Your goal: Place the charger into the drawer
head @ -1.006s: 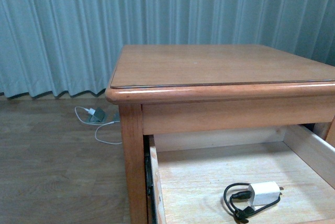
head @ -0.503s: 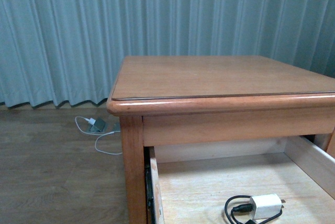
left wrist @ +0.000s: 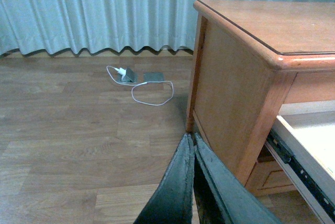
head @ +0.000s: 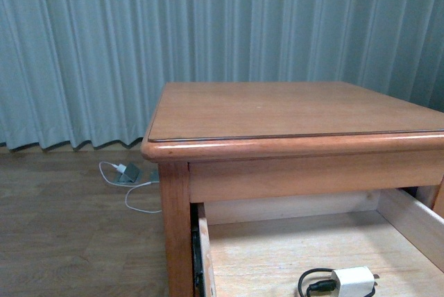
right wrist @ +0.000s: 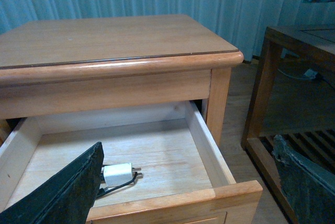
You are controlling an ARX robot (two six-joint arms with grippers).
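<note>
We see the charger (right wrist: 118,174) lying inside the open drawer (right wrist: 201,139), so the placing looks done and nothing seems left. Our left jaws are pressed together; our right jaws gape wide, empty.

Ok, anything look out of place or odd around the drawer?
Nothing damaged or spilled. The charger lies flat inside the open drawer, black cable looped beside it. Only stray item: a white-cabled plug with a grey device on the floor by the curtain.
</note>
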